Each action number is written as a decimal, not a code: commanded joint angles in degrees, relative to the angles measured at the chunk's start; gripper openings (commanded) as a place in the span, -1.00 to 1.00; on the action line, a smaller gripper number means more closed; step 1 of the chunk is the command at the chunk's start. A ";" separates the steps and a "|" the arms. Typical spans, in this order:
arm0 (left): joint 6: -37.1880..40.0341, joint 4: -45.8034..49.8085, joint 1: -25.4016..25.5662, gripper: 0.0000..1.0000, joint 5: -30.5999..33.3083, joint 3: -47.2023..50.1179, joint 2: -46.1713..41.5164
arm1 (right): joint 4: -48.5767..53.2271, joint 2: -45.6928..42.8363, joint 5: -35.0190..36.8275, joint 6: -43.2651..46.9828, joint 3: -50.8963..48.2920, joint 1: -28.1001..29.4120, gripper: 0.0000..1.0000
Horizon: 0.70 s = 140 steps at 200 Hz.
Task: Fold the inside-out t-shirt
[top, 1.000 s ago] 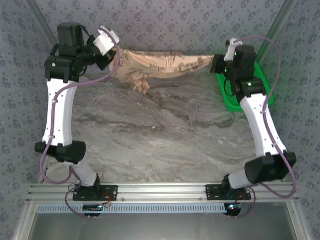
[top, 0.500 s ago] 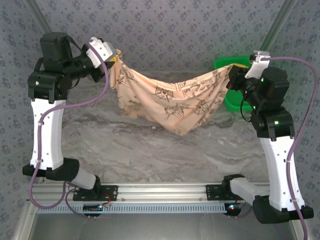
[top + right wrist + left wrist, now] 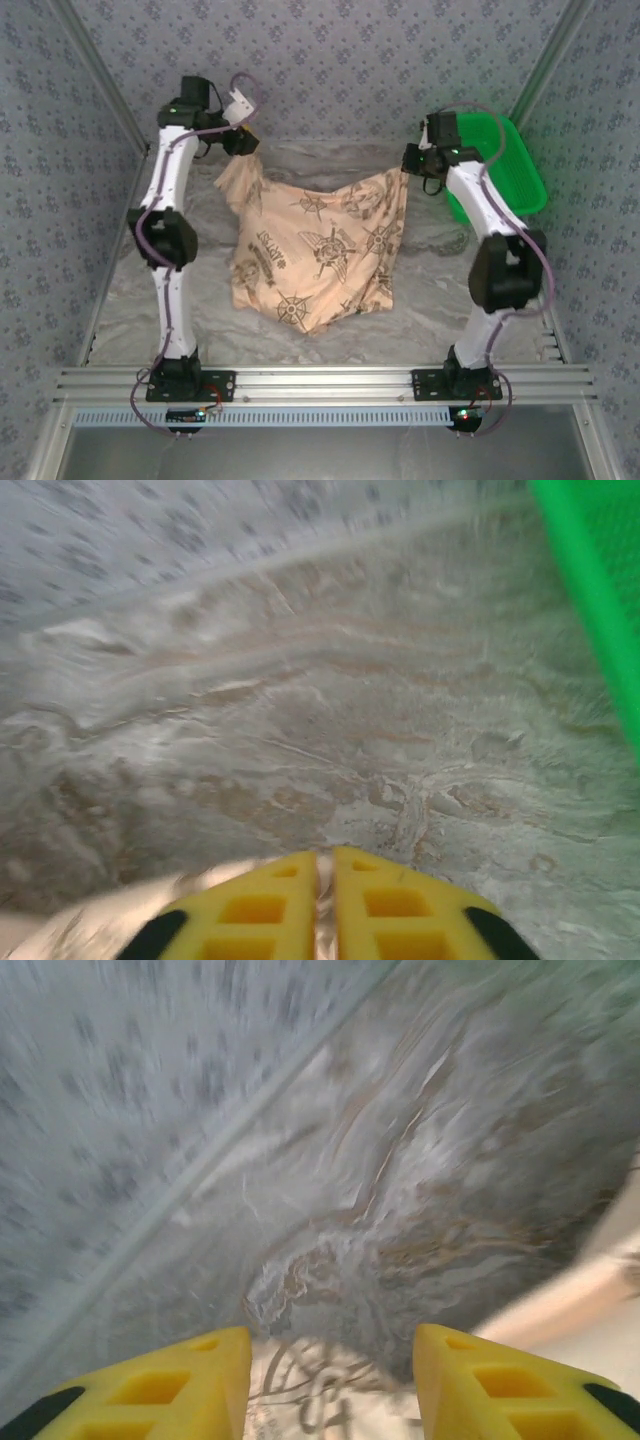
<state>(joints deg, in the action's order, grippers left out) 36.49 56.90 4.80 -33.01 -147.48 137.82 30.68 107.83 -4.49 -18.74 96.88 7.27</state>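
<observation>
Where the near hem of the inside-out t-shirt [image 3: 320,245] comes to a loose point, it lies flat on the table [image 3: 440,290], not far from the arm bases.

Body of shirt: spread on the marble between the two arms, dark emblems showing, bunched along its left edge. Far corners run up toward the grippers.

Left gripper [image 3: 245,145]: jaws well apart. Wrist view has printed cloth lying below the gap between the yellow fingers [image 3: 170,1385]; nothing pinched.

Right gripper [image 3: 410,165]: fingers [image 3: 400,900] all but together, a thin slit only. Shirt's far right corner is drawn up to them, so it looks pinched, though the wrist view is too blurred to be sure.

Green basket [image 3: 520,160]: beyond, far right, apart from the shirt.

Step, as I read it: laying the shirt out flat, at the release, no fold made yet. Next move calls for the right jaws to let go, both arms to lift clear without dragging cloth, then smoothing the bunched left edge before the first fold.
</observation>
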 commanded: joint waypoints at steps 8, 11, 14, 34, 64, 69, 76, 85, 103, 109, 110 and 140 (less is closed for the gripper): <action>-10.41 3.37 -0.76 0.02 -2.71 -11.77 4.78 | 7.89 2.69 -1.36 -1.86 9.05 -1.69 -0.29; -10.85 3.54 -0.71 0.02 -2.58 -11.51 4.36 | 8.21 2.48 -1.69 -1.75 8.84 -1.73 -0.26; -11.37 3.68 -0.67 0.02 -2.37 -11.06 3.73 | 8.45 2.11 -1.94 -1.55 8.58 -1.69 -0.23; -17.10 3.72 0.06 0.01 2.02 -2.71 -3.88 | 9.74 -3.10 -2.36 -0.51 1.67 -0.95 -0.08; -21.22 -3.90 5.98 0.00 11.49 30.54 -26.86 | 8.57 -13.87 -4.65 -2.71 -16.74 -0.51 0.08; -22.47 -7.05 7.66 0.01 13.62 37.58 -30.64 | 8.49 -15.13 -5.83 -2.99 -20.16 -0.42 0.08; -24.36 -11.15 10.18 0.02 14.90 47.07 -37.22 | 8.51 -16.81 -7.06 -3.29 -24.09 -0.19 0.08; -27.00 -15.64 13.63 0.02 15.37 57.90 -44.18 | 8.83 -18.53 -8.20 -4.09 -27.92 0.36 0.09; -33.94 -23.00 21.08 0.02 13.00 74.73 -54.68 | 8.86 -20.75 -10.87 -5.06 -36.23 2.87 0.09; -35.76 -23.89 24.14 0.02 12.44 78.54 -57.06 | 9.17 -21.05 -11.55 -5.31 -37.78 3.83 0.08; -35.86 -23.92 24.70 0.02 12.31 79.09 -57.41 | 9.24 -21.11 -11.66 -5.37 -38.02 3.95 0.08; -40.95 -22.29 40.54 0.02 14.14 90.53 -60.83 | 6.61 -20.56 -12.31 -7.56 -44.34 9.28 0.02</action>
<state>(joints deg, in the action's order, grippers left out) 3.70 36.84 37.39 -21.21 -64.03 76.03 38.68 87.42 -14.28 -23.49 55.66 13.08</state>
